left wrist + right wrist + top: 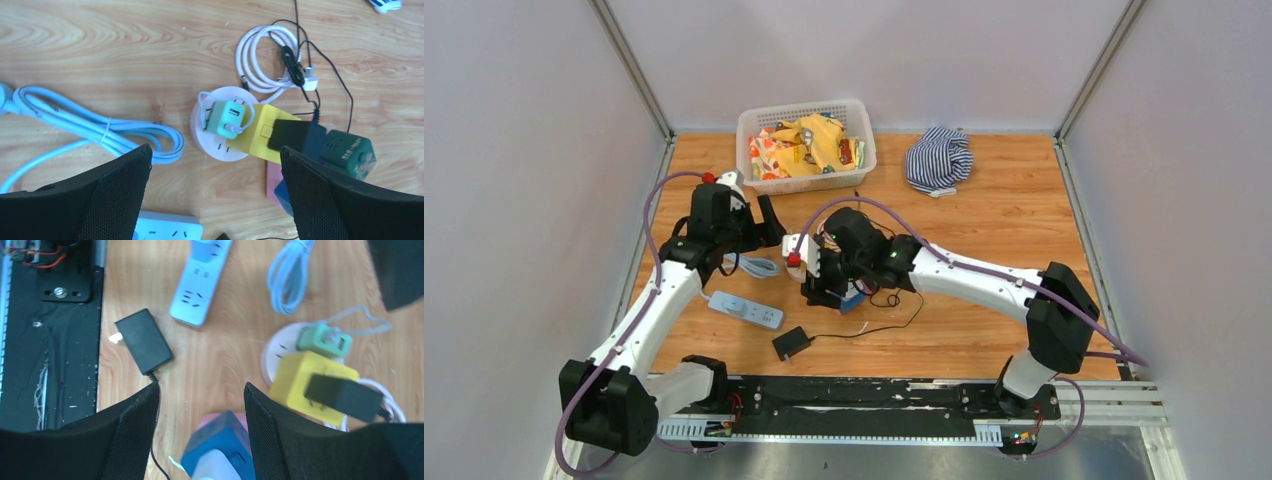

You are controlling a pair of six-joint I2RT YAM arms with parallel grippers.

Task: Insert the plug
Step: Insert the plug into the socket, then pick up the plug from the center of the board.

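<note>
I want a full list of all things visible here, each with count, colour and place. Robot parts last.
plastic lattice basket: one, white, far edge, holds packets
striped cloth: one, blue-white, right of basket
flat power strip: one, pale blue, near left
bundled cable: one, pale blue, beside strip
loose power adapter: one, black, near edge
round socket disc: one, white, centre
small cube plug: one, mint, on disc
cube socket: one, yellow, against disc
second adapter: one, black, on yellow cube
plastic cube: one, dark green, beside that adapter
coiled cable: one, white, beyond disc
left fingers: two, black, open
right fingers: two, black, apart above blue block
</note>
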